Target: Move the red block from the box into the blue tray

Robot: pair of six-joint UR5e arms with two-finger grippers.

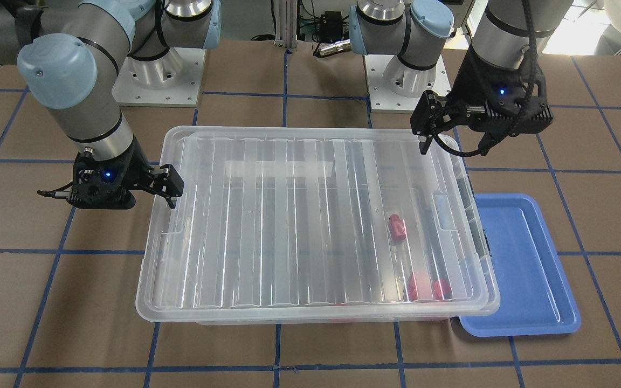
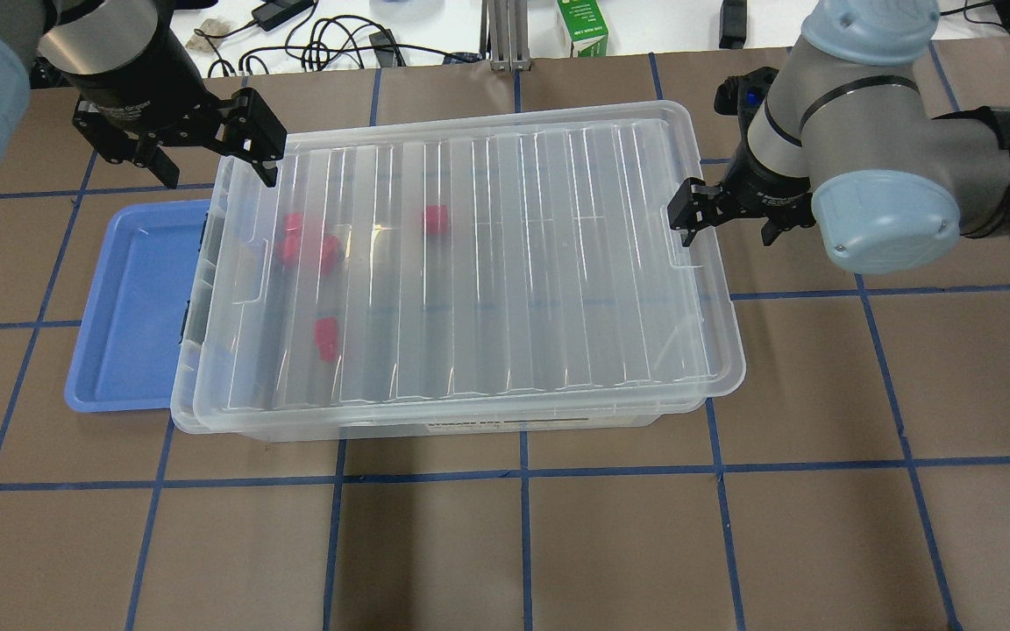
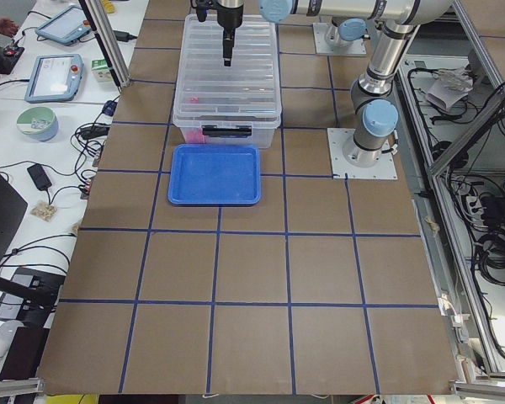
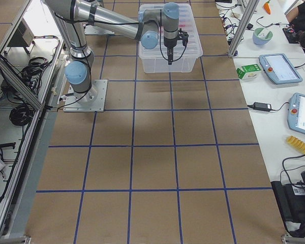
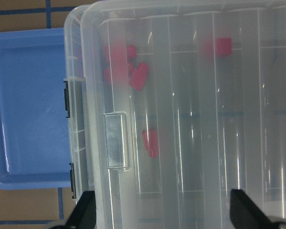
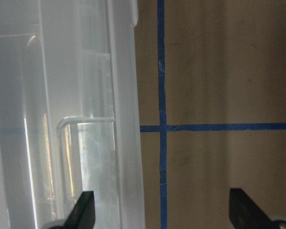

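The box (image 2: 470, 263) is a clear bin with its ribbed lid (image 1: 289, 215) on, slightly askew. Through the lid a red block (image 2: 326, 338) lies alone near the tray end; it also shows in the front view (image 1: 397, 226) and the left wrist view (image 5: 150, 143). The blue tray (image 2: 132, 315) is empty and touches the box's left end. My left gripper (image 2: 214, 162) is open and empty above the lid's left end. My right gripper (image 2: 727, 223) is open and empty at the lid's right end, over the lid's edge tab (image 6: 86, 157).
Three more red blocks (image 2: 303, 245) are bunched together inside the box, and another lone one (image 2: 436, 219) lies further in. The box has black latches (image 5: 66, 98) on the tray side. Cables and a green carton (image 2: 582, 26) lie beyond the table's far edge.
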